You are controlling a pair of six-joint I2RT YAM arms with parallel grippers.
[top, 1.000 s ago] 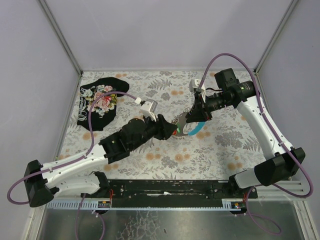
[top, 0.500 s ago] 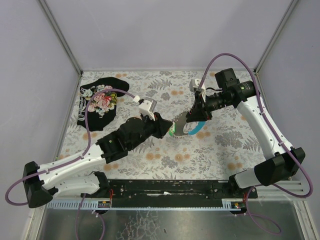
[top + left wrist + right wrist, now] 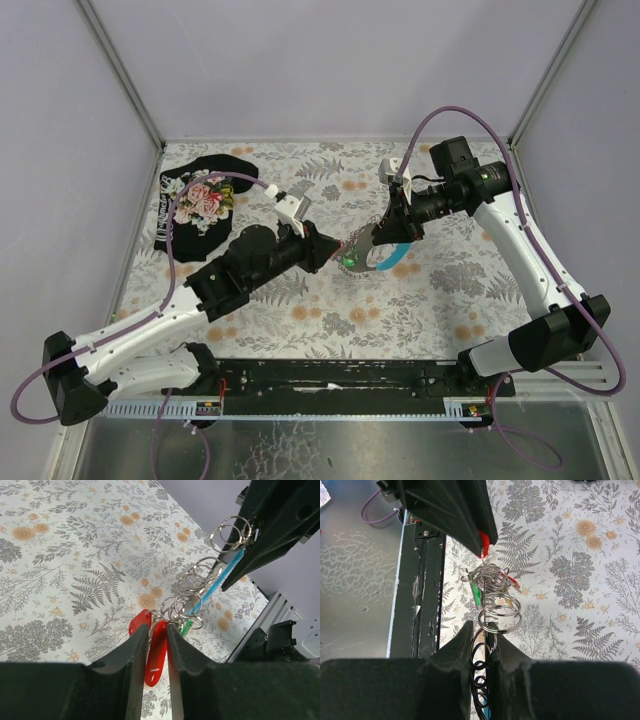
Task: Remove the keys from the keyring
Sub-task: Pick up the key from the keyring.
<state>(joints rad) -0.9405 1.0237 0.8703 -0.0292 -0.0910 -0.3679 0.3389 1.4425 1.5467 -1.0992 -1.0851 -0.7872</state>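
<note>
Well right of the black floral cloth (image 3: 195, 205), the keyring (image 3: 496, 596), a string of silvery rings with a light-blue fob, stretches between both arms. The right gripper (image 3: 484, 632) is clamped on its rings. The left gripper (image 3: 156, 630) pinches the red-headed one of the keys (image 3: 156, 655), a green head just beside it.

Left gripper (image 3: 156, 630): we see its jaws narrowed onto the red plastic-headed key (image 3: 156, 655) below the thin silvery metal keyring (image 3: 190, 586).
Left arm: we see its forearm shifted slightly leftward from the keyring.
</note>
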